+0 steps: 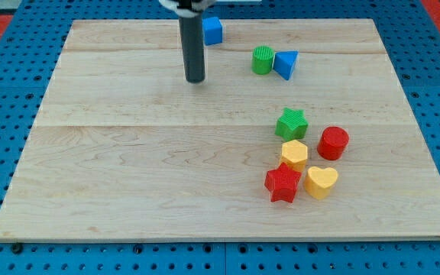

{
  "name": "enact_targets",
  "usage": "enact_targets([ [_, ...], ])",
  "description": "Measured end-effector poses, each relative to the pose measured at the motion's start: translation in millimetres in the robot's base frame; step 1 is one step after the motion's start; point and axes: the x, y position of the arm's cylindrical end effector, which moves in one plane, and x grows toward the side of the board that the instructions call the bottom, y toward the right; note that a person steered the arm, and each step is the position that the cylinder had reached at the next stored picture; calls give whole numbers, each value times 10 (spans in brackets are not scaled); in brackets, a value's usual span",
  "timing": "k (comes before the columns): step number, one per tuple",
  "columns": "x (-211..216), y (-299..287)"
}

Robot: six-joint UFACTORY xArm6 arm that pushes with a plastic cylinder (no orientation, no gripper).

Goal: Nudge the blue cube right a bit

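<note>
Eight blocks lie loose on the wooden worktop (pixel 128 176), and you will see that none sits in any tray or bin. Take the blue cube (pixel 212 30) as your landmark: it rests near the view's top edge of the worktop. My tip (pixel 195 79) stands below the cube and slightly to its left, apart from it, with the rod rising just beside the cube's left face. You have no hand here, only the rod, so nothing opens or closes. To the cube's right and a little lower sit the green cylinder (pixel 262 59) and the blue triangle (pixel 286 63), close together, the cylinder nearer the cube. These two stand on the cube's right side, slightly below its line. Far below and to the right of the cube is a cluster: the green star (pixel 291 124) on top, the yellow hexagon (pixel 294 154) just under it, the red cylinder (pixel 332 143) to its right, then the red star (pixel 283 183) and the yellow heart (pixel 321 182) lowest.
</note>
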Motion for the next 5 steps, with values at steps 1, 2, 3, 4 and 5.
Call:
enact_targets([
  [1,-518,4],
  [2,-720,6],
  [3,-720,14],
  [4,-695,471],
  [5,-464,777],
])
